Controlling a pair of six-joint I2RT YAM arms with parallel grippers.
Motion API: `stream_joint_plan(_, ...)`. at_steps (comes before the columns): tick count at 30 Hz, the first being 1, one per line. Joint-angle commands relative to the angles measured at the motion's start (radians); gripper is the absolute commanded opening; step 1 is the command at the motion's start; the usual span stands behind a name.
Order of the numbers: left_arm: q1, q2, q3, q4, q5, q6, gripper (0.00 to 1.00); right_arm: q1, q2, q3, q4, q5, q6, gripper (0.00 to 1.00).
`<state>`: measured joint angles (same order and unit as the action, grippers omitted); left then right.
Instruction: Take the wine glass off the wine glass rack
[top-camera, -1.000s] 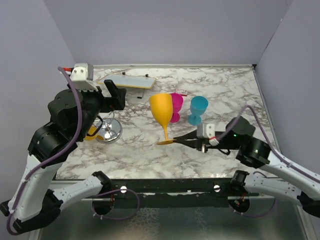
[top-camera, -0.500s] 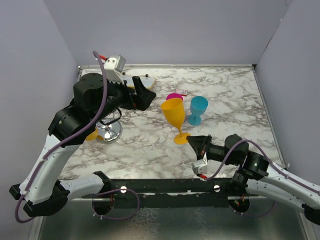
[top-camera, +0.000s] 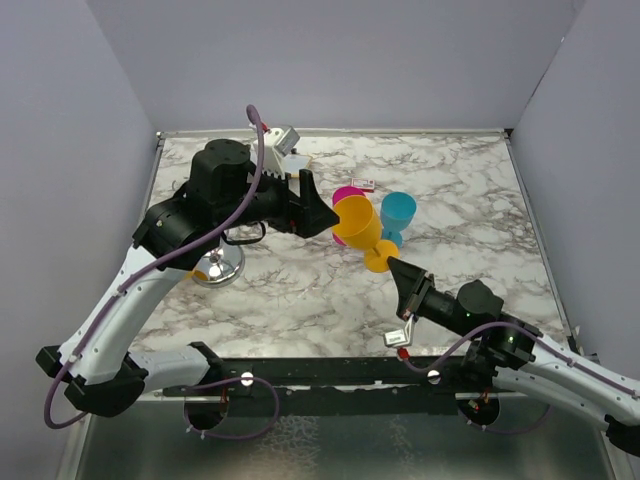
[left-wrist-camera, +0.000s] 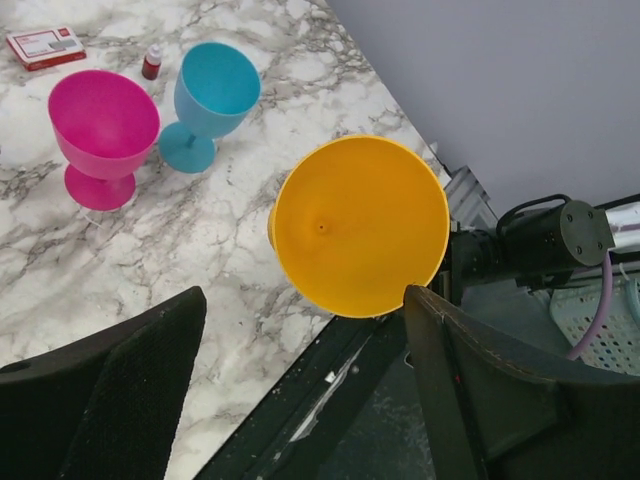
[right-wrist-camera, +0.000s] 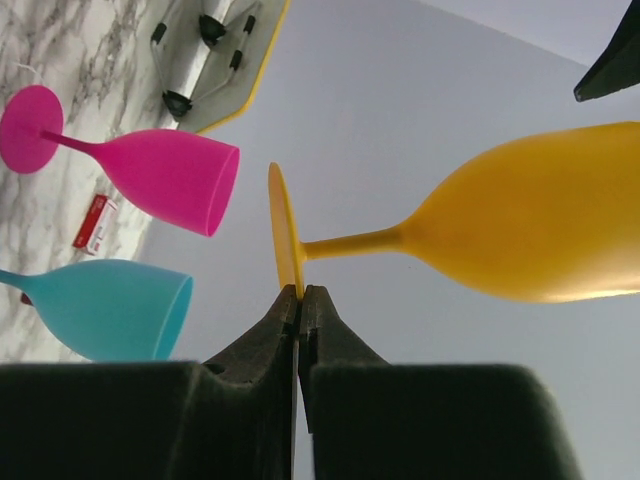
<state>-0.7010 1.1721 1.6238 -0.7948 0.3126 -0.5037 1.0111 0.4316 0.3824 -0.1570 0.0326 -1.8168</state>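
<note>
The orange wine glass (top-camera: 357, 226) is held in the air, tilted, above the table's middle. My right gripper (top-camera: 392, 268) is shut on the rim of its foot; in the right wrist view the fingertips (right-wrist-camera: 298, 292) pinch the foot's edge, with the orange wine glass (right-wrist-camera: 520, 230) stretching right. My left gripper (top-camera: 320, 212) is open just left of the bowl. In the left wrist view the orange wine glass (left-wrist-camera: 360, 225) shows its open mouth beyond the left gripper (left-wrist-camera: 305, 300), not touched. The chrome rack (top-camera: 220, 264) stands at the left, partly hidden by the left arm.
A pink glass (top-camera: 346, 195) and a blue glass (top-camera: 397, 216) stand upright just behind the orange one, and both show in the left wrist view, pink glass (left-wrist-camera: 103, 130) and blue glass (left-wrist-camera: 212, 95). A small red-and-white card (left-wrist-camera: 44, 45) lies near them. A flat board (right-wrist-camera: 215, 50) lies at the back.
My right gripper has lowered the orange glass, held by its foot, moved it right and turned it. My left arm has swung right from the rack up to the glass's bowl.
</note>
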Motion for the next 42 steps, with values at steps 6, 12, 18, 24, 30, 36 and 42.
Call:
stream_joint_plan(6, -0.002, 0.041, -0.025, -0.017, 0.077, -0.009, 0.69, 0.003, 0.016, -0.004, 0.105, 0.038, -0.105, 0.01)
stream_joint_plan(12, -0.002, 0.101, -0.015, -0.051, 0.044, 0.002, 0.54, 0.004, 0.021, -0.003, 0.084, 0.04, -0.124, 0.01)
stream_joint_plan(18, -0.001, 0.133, 0.005, -0.114, 0.002, 0.038, 0.36, 0.004, 0.028, -0.008, 0.072, 0.04, -0.139, 0.01)
stream_joint_plan(24, -0.002, 0.127, -0.004, -0.114, 0.0, 0.035, 0.14, 0.003, 0.042, -0.011, 0.06, 0.039, -0.133, 0.01)
stream_joint_plan(30, -0.001, 0.121, 0.034, -0.136, -0.051, 0.043, 0.0, 0.003, 0.042, 0.004, -0.005, 0.013, -0.077, 0.17)
stream_joint_plan(36, 0.004, 0.134, 0.127, -0.213, -0.216, 0.074, 0.0, 0.004, 0.06, 0.024, -0.02, -0.04, 0.093, 0.57)
stream_joint_plan(42, 0.013, 0.161, 0.185, -0.287, -0.488, 0.12, 0.0, 0.003, 0.144, 0.186, 0.035, -0.039, 0.565, 0.97)
